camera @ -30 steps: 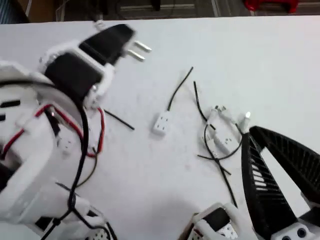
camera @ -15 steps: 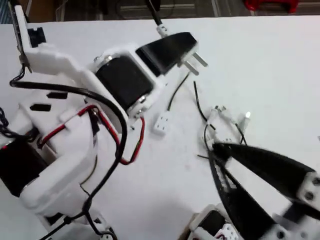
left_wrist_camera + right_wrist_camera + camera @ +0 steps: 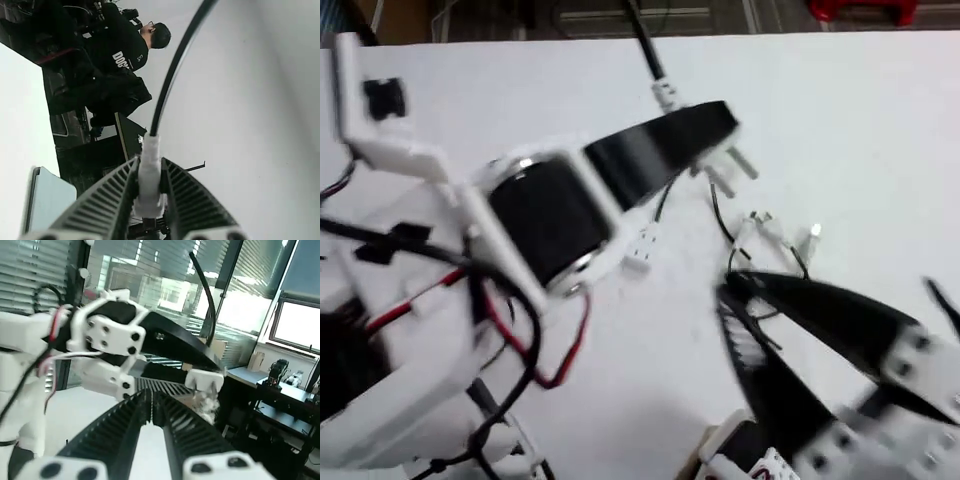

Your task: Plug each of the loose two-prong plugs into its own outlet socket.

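While aloft over the middle of the tabletop (image 3: 860, 120), grips one white two-prong plug (image 3: 150, 192) in the left gripper (image 3: 150, 164).
Clamps the plug body tight between both ribbed black fingers (image 3: 195, 205), with prongs aimed toward the right edge and the black cord (image 3: 645, 40) running off past the far edge. Shows the right gripper (image 3: 151, 396) toward the near right corner, with jaws drawn to a narrow slit, tips together, gripping nothing. Shows a white outlet socket (image 3: 638, 252) flat near the middle, partly under the left arm (image 3: 545, 215). Shows the loose plugs (image 3: 765, 232) and tangled cords between that socket and the right edge, just beyond the right gripper's tips.
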Motion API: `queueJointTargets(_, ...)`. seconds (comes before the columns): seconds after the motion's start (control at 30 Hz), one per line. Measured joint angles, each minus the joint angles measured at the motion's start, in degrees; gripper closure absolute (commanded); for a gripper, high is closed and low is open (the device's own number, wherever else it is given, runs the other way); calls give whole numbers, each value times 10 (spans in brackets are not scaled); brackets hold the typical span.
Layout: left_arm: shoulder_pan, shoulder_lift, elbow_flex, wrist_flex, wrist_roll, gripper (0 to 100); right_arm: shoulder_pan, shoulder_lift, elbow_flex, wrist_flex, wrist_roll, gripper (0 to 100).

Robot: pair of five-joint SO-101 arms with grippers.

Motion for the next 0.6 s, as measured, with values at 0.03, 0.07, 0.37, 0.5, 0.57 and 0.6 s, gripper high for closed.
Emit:
queueJointTargets(0.03, 0, -5, -1, 8, 0, 976, 0, -6, 21, -15, 0, 981)
queueJointTargets(0.07, 1, -11, -1, 17, 0, 976, 0, -14, 43, -28, 0, 981)
queueJointTargets(0.37, 4, -31, -1, 46, 0, 976, 0, -105, 247, -188, 59, 981)
queueJointTargets(0.5, 4, -35, 18, 50, 0, 976, 8, -134, 307, -245, 60, 981)
queueJointTargets(0.57, 4, -36, 41, 50, 0, 976, 39, -135, 325, -270, 60, 981)
queueJointTargets(0.6, 4, -36, 50, 50, 0, 976, 55, -135, 334, -282, 60, 981)
